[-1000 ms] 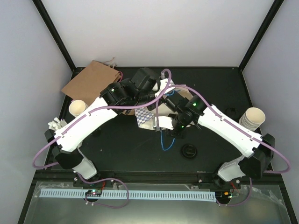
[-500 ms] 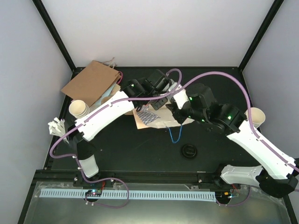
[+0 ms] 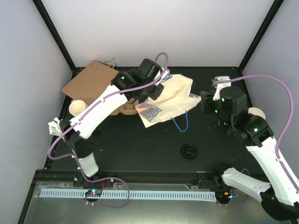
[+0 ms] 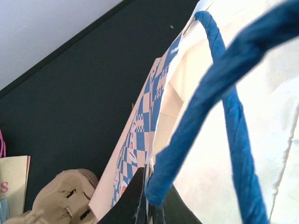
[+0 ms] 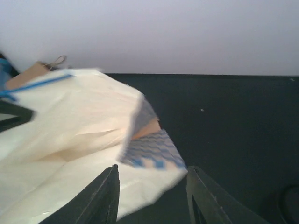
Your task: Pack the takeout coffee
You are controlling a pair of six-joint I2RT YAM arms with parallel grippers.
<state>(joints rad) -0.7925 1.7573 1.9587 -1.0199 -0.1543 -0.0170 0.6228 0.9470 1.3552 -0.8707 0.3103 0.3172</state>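
Note:
One takeout coffee [image 3: 188, 150] shows from above as a round black lid on the dark table, near the front and apart from both arms. The blue-and-white checked paper bag [image 3: 174, 100] hangs from my left gripper further back. My left gripper [image 3: 156, 91] is shut on the bag's rim beside the blue rope handle [image 4: 233, 116]; the left wrist view shows the gripper [image 4: 152, 212] pinching that edge. My right gripper [image 3: 202, 100] stands open at the bag's right corner, and the pale corner of the bag [image 5: 70, 121] lies just ahead of that gripper [image 5: 152, 186].
A brown paper bag [image 3: 91, 81] lies at the back left. A cardboard cup carrier [image 3: 125, 109] sits under the left arm. Stacks of empty paper cups stand at the left edge [image 3: 77, 108] and the right edge [image 3: 257, 113]. White packets [image 3: 56, 125] lie at the left.
My right gripper opened from shut and swung right, away from the middle. The bag now hangs from my left gripper alone. My left gripper stayed shut on the rim.

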